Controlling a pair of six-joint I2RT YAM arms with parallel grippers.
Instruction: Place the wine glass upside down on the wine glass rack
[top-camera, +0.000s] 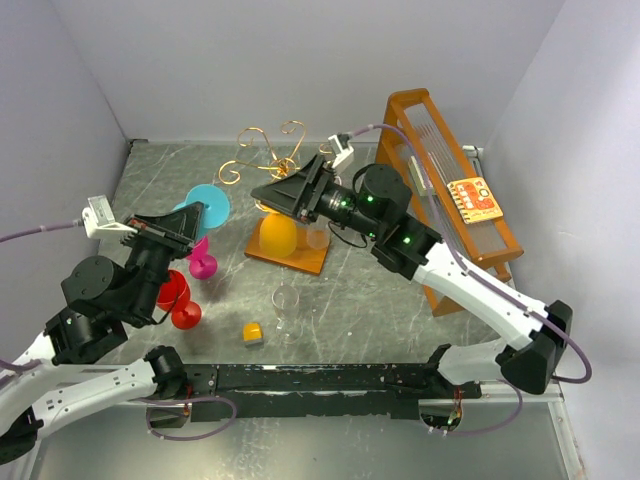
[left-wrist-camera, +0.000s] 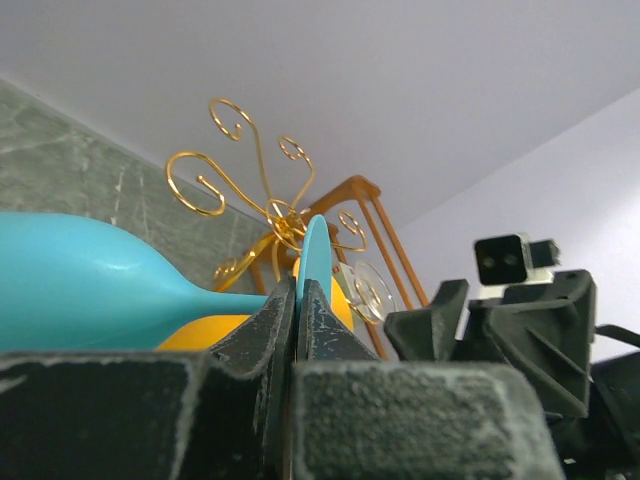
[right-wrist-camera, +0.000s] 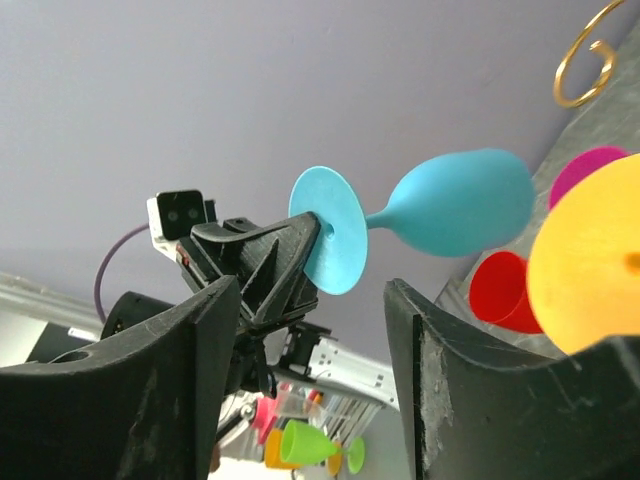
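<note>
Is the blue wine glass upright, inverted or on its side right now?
Inverted: the blue wine glass hangs upside down, its foot pinched in the shut left gripper.

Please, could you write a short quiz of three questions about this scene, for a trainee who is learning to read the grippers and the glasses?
1. Multiple choice: which gripper is shut on the turquoise plastic wine glass?
A) the left gripper
B) the right gripper
C) neither of them
2. True or false: the right gripper's jaws stand open and hold nothing.
3. Fill in the word: the turquoise glass is pinched by its flat round ____, not by its bowl.

Key
1. A
2. True
3. foot
</note>
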